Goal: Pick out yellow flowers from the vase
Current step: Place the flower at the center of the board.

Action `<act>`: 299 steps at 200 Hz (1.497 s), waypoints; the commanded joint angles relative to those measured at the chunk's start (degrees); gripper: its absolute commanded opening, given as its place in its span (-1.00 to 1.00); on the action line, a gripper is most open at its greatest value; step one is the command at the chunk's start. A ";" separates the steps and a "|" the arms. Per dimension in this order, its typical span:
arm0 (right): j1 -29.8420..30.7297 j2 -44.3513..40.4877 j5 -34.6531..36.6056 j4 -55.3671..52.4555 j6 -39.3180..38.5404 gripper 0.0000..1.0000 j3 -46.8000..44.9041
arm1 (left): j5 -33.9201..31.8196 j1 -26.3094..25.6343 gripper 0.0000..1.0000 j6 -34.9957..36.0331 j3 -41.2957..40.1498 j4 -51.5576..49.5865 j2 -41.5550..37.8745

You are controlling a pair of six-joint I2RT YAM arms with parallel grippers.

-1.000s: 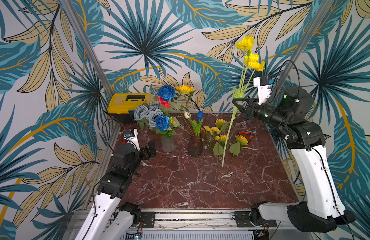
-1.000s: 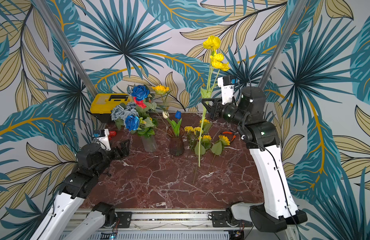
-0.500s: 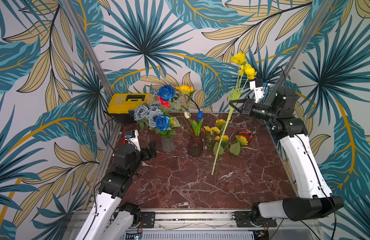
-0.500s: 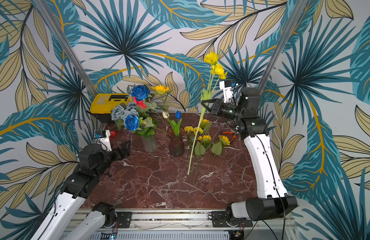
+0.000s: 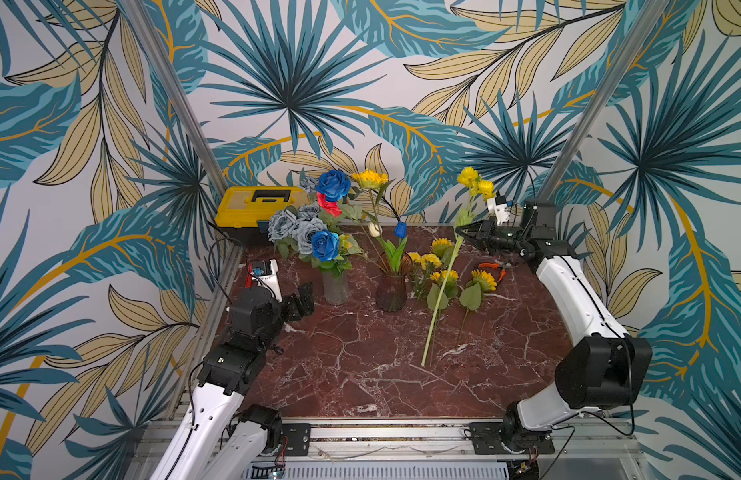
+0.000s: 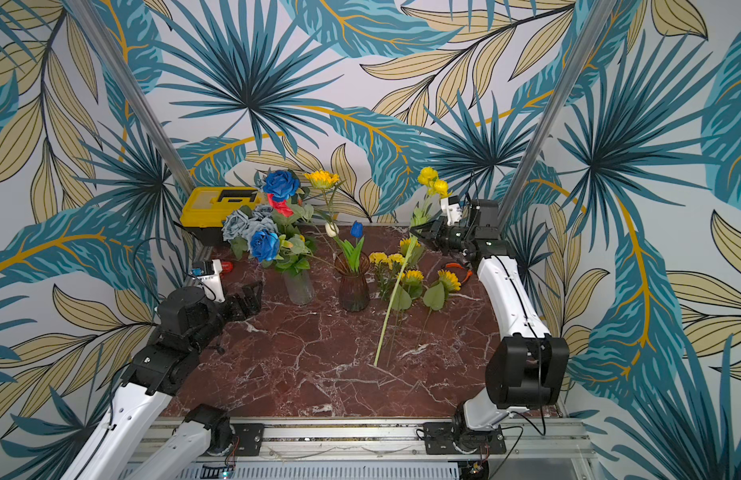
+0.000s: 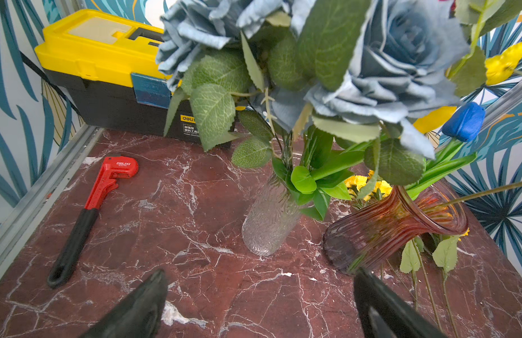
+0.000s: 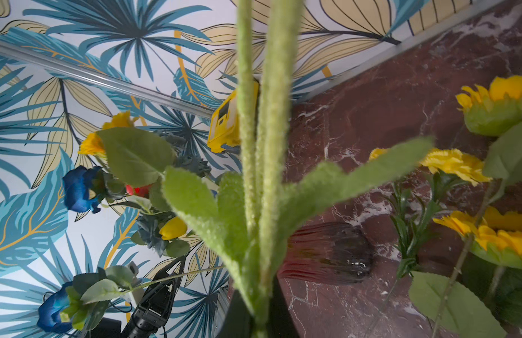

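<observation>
Yellow stem in the right gripper's (image 5: 460, 235) clamp, pile growing on the marble

Pinched high on the stem, the held flower (image 5: 469, 176) leans near the table's (image 5: 339, 374) back right corner, its foot at or just above the surface, beside several picked flowers (image 5: 439, 276) lying there. One sunflower (image 5: 369, 178) is not yet out, apparently in the brown vase (image 5: 390, 291). The left gripper (image 5: 301, 297) rests spread wide, empty.

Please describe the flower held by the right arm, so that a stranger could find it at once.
On the red marble table, look far right, where the right end effector is shut on a long green stem. This yellow flower slants upward, blooms in the air; the other loose yellow flowers lie flat.
</observation>
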 commanded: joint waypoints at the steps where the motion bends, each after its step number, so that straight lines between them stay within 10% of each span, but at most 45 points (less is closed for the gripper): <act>1: -1.50 2.92 0.23 1.60 -0.57 -1.00 -3.38 | 0.43 0.64 0.99 -0.08 -0.58 1.09 -0.20; 299: -2.16 22.35 17.91 -18.60 -15.08 -0.92 3.06 | 0.43 0.81 0.99 -0.12 -0.84 1.28 -0.06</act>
